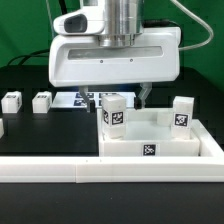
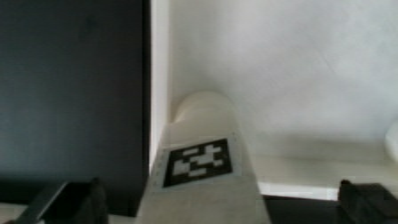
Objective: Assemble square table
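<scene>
Exterior view: the hand [image 1: 122, 98] hangs low over the near corner of the white table top [image 1: 150, 140] on the exterior view's left, its wide white body blocking most of what is behind it. One tagged leg [image 1: 114, 113] stands upright at that corner, right under the hand. Can't tell from here whether it is seated in a socket. A second leg [image 1: 181, 113] stands upright at the near corner on the exterior view's right. Two more legs [image 1: 41, 101] sit loose on the dark surface [image 1: 40, 135], well apart from the top, toward the exterior view's left. The marker board [image 1: 70, 99] lies flat behind the top. The long white border rail [image 1: 110, 175] runs just in front of the top.

Wrist view: only this one shows the grip clearly. The hand [image 2: 217, 200] is spread wide, with dark fingertips [image 2: 71, 200] on either side of the leg [image 2: 201, 160] and gaps on both sides, nothing clamped. The leg's tag faces the camera. The leg sits at the edge of the table top [image 2: 302, 80], with the dark surface [image 2: 71, 90] beside it. A sliver of the second leg shows at the right edge, and a bit of the rail at the bottom left; the loose legs and board are out of this view.
</scene>
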Robot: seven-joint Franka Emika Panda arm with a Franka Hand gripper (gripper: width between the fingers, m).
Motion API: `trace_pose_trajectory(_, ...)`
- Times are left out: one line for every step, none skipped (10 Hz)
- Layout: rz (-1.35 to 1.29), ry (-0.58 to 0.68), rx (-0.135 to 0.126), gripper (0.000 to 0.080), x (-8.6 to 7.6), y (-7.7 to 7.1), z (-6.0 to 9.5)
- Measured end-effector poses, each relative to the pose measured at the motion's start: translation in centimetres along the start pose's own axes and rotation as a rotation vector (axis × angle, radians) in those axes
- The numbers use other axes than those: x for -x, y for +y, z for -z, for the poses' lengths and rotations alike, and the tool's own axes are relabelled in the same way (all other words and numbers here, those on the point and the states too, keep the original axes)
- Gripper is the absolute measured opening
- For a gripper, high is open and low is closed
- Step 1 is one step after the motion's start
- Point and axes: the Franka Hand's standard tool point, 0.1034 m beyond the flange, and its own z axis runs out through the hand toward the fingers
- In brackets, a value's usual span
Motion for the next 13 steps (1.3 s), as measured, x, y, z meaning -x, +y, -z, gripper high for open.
trace_pose_trajectory(0.106, -0.003, 0.011, 0.0649, -0.1, 0.14, 0.08)
trace_pose_trajectory(0.127, -0.001, 0.015, 0.0649, -0.24, 0.19, 0.17)
trace_pose_trajectory(0.108, 0.0, 0.015, 0.0621, -0.28, 0.18, 0.19)
trace_pose_trajectory(0.108, -0.001, 0.015, 0.0621, -0.27, 0.21, 0.18)
trace_pose_trajectory(0.108, -0.001, 0.015, 0.0442, -0.27, 0.21, 0.18)
trace_pose_trajectory(0.108, -0.001, 0.015, 0.0442, -0.27, 0.21, 0.18)
trace_pose_trajectory(0.108, -0.001, 0.015, 0.0287, -0.26, 0.22, 0.17)
trace_pose_trajectory(0.103, -0.001, 0.015, 0.0288, -0.26, 0.22, 0.17)
trace_pose_trajectory(0.093, 0.001, 0.016, 0.0288, -0.24, 0.42, 0.15)
trace_pose_trajectory(0.063, 0.006, 0.016, 0.0289, -0.22, 0.85, 0.15)
trace_pose_trajectory(-0.004, 0.014, 0.019, 0.0289, -0.24, 0.86, 0.14)
trace_pose_trajectory(-0.122, 0.025, 0.022, 0.0289, -0.32, 0.7, 0.11)
trace_pose_trajectory(-0.191, 0.031, 0.023, 0.0289, -0.37, 0.62, 0.1)
